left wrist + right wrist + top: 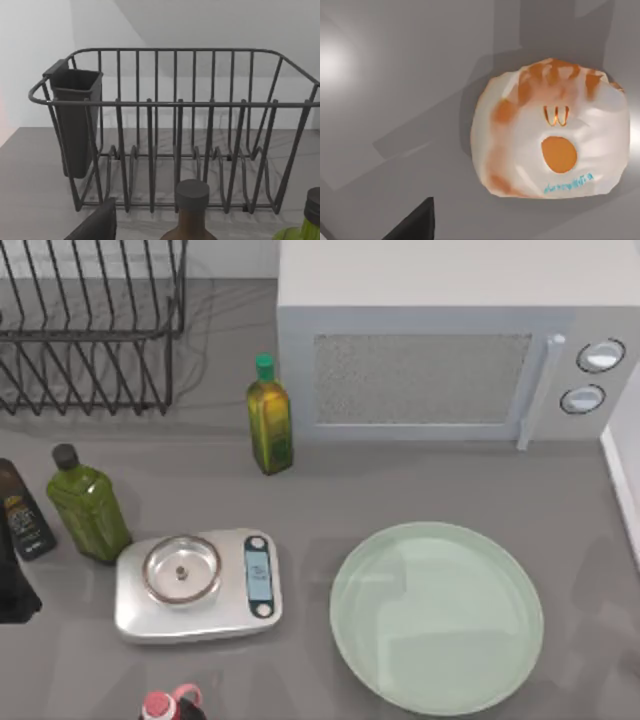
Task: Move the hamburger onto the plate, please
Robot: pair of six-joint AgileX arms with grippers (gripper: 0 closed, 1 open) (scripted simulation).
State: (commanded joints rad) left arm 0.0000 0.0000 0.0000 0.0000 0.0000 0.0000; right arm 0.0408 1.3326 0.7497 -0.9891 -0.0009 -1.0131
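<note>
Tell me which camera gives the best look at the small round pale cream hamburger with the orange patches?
The right wrist view: the small round pale cream hamburger sits close under that camera on the grey table, its orange patches and logo plain. The top view has the large pale mint-green plate with no hamburger on it; the left wrist view faces the dark wire dish rack.

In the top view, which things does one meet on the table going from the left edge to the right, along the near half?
Dark sauce bottle → green bottle with a black cap → kitchen scale with its steel dish → pale mint-green plate.
</note>
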